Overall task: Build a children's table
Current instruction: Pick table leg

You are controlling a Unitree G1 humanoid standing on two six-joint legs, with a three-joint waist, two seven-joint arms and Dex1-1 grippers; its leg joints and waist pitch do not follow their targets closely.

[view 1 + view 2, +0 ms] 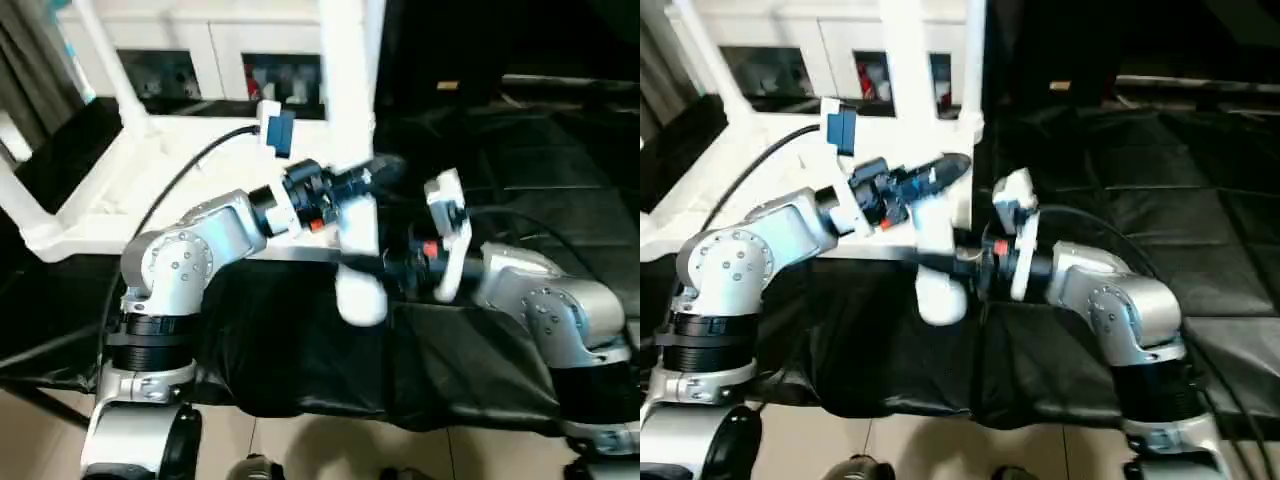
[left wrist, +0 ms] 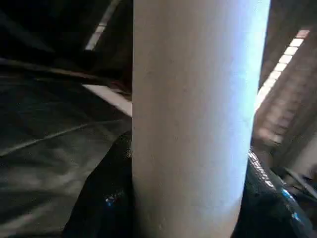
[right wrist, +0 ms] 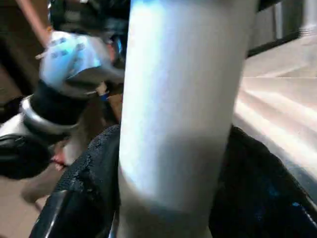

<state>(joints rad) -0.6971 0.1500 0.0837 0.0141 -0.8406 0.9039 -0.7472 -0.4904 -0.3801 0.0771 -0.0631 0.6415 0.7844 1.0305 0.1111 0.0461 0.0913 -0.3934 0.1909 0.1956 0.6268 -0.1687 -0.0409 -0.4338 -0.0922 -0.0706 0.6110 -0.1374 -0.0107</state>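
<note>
A white tubular leg stands near the centre of the frame, its rounded end hanging low over the black-covered table. The left claw is clamped on it from the left, the right claw lower down from the right. The white table top lies at the upper left, another leg rising from it.

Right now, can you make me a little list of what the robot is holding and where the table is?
held thing: white leg, upright
left fingers: one on each side of the leg
right fingers: one on each side of the leg
table top: lying upside down behind the arms, other legs already standing up from it
under the arms: black cloth
</note>
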